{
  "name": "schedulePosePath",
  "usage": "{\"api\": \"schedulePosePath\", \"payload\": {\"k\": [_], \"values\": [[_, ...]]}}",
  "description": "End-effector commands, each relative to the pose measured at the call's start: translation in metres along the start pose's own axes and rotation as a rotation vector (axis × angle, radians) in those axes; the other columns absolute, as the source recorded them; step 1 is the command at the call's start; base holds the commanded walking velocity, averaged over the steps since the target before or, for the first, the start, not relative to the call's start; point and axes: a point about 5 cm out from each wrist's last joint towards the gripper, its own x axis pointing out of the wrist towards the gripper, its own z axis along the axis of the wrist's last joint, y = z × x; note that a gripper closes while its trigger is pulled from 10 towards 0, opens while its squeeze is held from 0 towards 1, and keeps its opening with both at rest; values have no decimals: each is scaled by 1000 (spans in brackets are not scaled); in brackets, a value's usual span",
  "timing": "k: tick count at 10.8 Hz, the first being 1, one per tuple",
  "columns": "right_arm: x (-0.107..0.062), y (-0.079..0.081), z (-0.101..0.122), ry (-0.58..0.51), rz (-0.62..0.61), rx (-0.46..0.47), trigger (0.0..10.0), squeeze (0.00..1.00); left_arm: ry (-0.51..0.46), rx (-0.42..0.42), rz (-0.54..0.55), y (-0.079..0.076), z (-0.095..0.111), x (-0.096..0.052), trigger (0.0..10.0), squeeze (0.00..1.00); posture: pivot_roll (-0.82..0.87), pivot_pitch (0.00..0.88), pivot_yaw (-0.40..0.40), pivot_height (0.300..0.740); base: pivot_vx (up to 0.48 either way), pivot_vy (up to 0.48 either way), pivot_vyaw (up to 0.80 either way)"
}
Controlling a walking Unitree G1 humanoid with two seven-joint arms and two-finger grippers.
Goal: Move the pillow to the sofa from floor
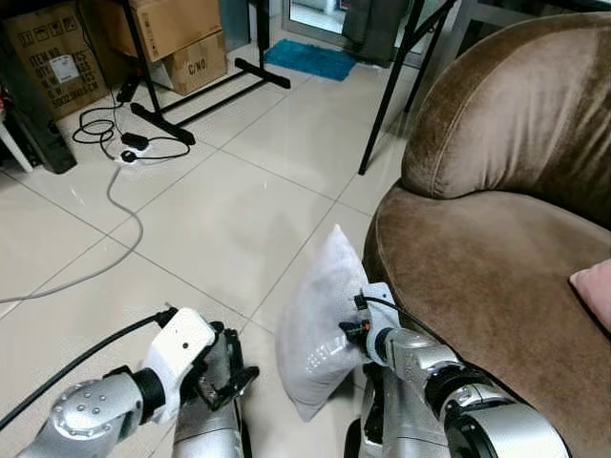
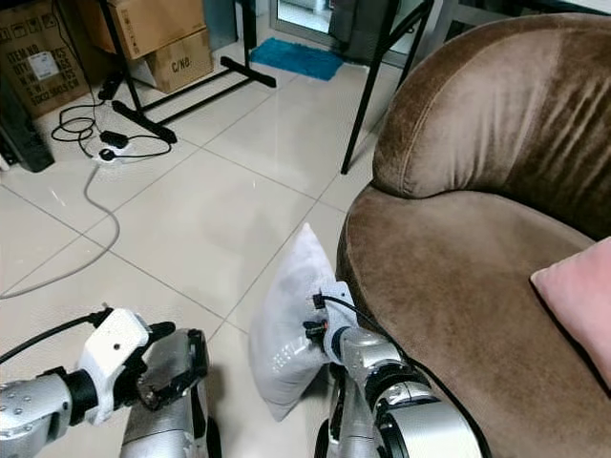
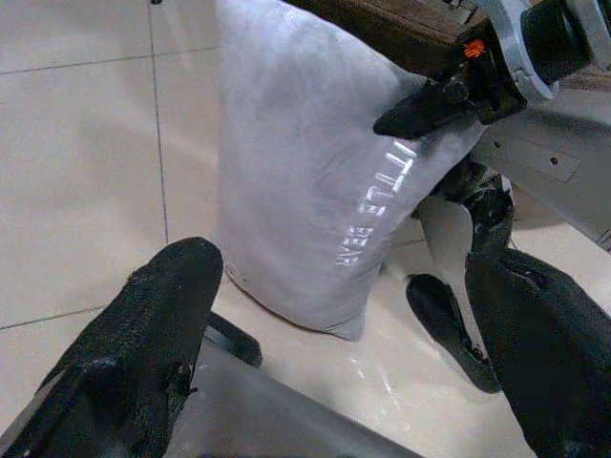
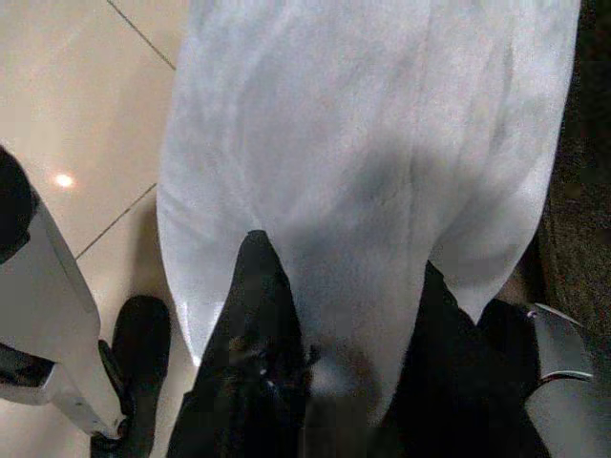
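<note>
The brown sofa (image 1: 496,267) is seen filling the right side of the scene, its wide seat cushion bare apart from a pink cushion (image 1: 594,291) at the far right edge. Pale tiled floor (image 1: 210,219) is spread across the rest, with cardboard boxes (image 1: 172,38), a black stand (image 1: 191,100) and a loose cable (image 1: 115,191) set well back from the action.

The grey pillow (image 1: 320,324) is found upright and tilted, just beside the front edge of the sofa seat, its lower corner hanging low near the floor. Whether that corner is touching the tiles cannot be told. The pillow is pinched by the right gripper (image 4: 334,315), whose two black fingers are closed over the fabric on either side, as shown in the right wrist view. So the pick-up is judged to be done, or very nearly so.

The left gripper (image 3: 334,315) is held low on the left, fingers spread wide apart with nothing between them, pointed towards the pillow but apart from it.

What is left, by this reckoning, is the greater part: the pillow has yet to be raised above the seat edge, carried over the cushion and let go. Nothing of it is resting on the sofa yet.
</note>
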Motion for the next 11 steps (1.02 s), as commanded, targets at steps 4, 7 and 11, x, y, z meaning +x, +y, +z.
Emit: {"api": "schedulePosePath", "payload": {"k": [4,7,11], "values": [[-2,-1,7,-24,66,-38,0,0,-35,17,60,3,2,9,10000,0,197,0,-85,485,0,0,0],[-11,9,72,-251,250,60,0,0,-109,2,245,21,8,4,10000,0,205,0,-90,485,0,0,0],[-93,-3,161,-743,268,204,0,0,-282,9,450,32,43,-4,10000,0,150,0,-50,485,0,0,0]]}}
